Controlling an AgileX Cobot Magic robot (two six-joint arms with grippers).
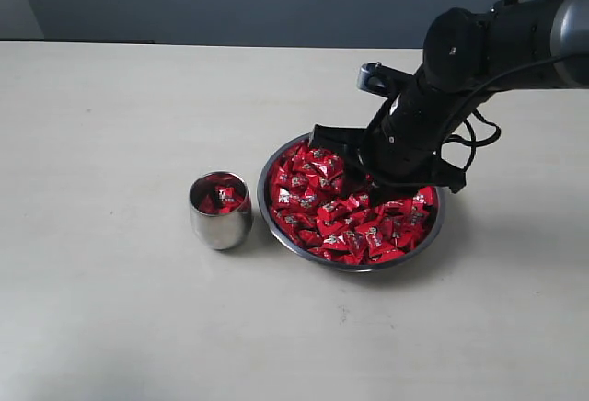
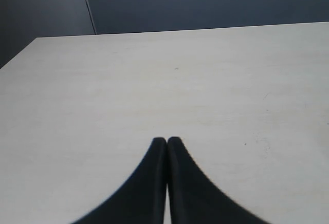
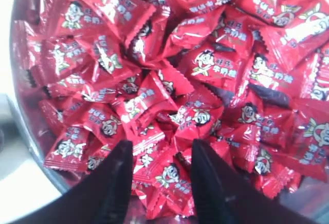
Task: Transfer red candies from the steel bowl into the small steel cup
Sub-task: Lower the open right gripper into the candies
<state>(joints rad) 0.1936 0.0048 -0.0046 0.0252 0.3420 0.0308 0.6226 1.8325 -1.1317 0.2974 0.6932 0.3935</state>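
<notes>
I see one steel bowl [image 1: 263,185] on the tabletop [image 1: 110,125], heaped with red candies [image 1: 331,217], too many to count. One small steel cup [image 1: 219,222] stands just beside it with a few more candies inside. My right hand [image 3: 162,147] sits over the bowl's pile, fingers apart, clamping nothing. My left hand [image 2: 167,141] hangs over the tabletop, fingers pressed together.

A pale cream table [image 1: 110,327] fills most of the scene, its matte top marked by a few faint specks. Beyond its far edge stands a dark blue-grey wall [image 1: 230,1], with a lighter panel [image 1: 14,1] at its left end.
</notes>
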